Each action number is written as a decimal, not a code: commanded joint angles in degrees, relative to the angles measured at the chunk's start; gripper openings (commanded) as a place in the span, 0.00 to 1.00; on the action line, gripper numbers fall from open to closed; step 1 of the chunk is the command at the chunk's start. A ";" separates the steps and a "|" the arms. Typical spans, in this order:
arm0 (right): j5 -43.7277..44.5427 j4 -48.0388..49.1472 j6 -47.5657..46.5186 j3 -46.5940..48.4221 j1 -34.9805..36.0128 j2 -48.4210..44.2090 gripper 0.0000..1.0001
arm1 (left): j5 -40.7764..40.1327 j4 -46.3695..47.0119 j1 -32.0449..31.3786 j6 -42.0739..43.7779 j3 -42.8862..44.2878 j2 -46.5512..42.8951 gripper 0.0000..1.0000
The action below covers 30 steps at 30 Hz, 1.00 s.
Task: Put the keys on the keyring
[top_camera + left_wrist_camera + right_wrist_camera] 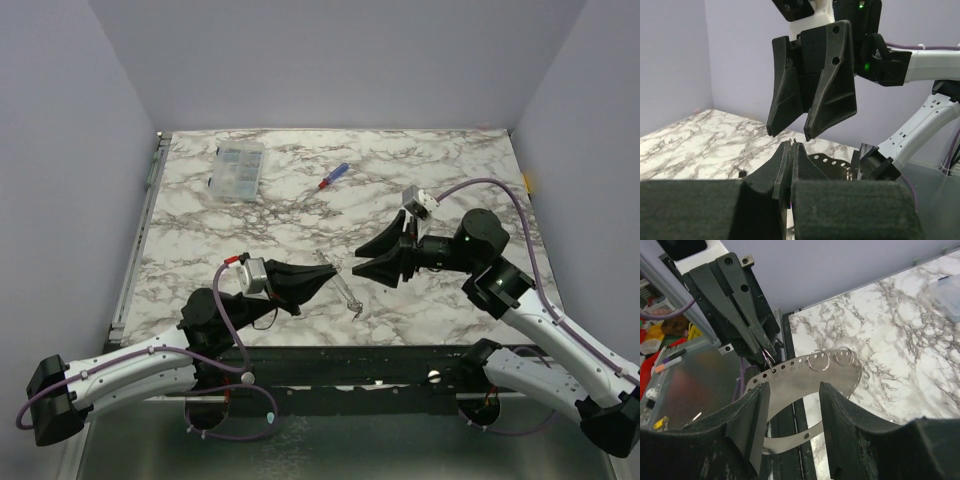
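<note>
My left gripper (pixel 766 347), upper left of the right wrist view, is clamped tight on a small wire ring (pixel 768 360) threaded through a hole partway along the keyring (pixel 840 372), which arcs across mid-frame. My right gripper (pixel 794 390), at the bottom, stands about half open holding nothing, with the strip showing in its gap. That pinch is slight, so I judge a nudge or tug from my right gripper could pull the ring free and drop the springy strip, and the tips are near enough to collide; I cannot make out the keys.
</note>
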 commanded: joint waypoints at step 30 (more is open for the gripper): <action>-15.48 15.32 6.89 2.83 0.19 9.19 0.35 | -2.45 16.97 -0.03 -5.93 -2.50 4.02 0.00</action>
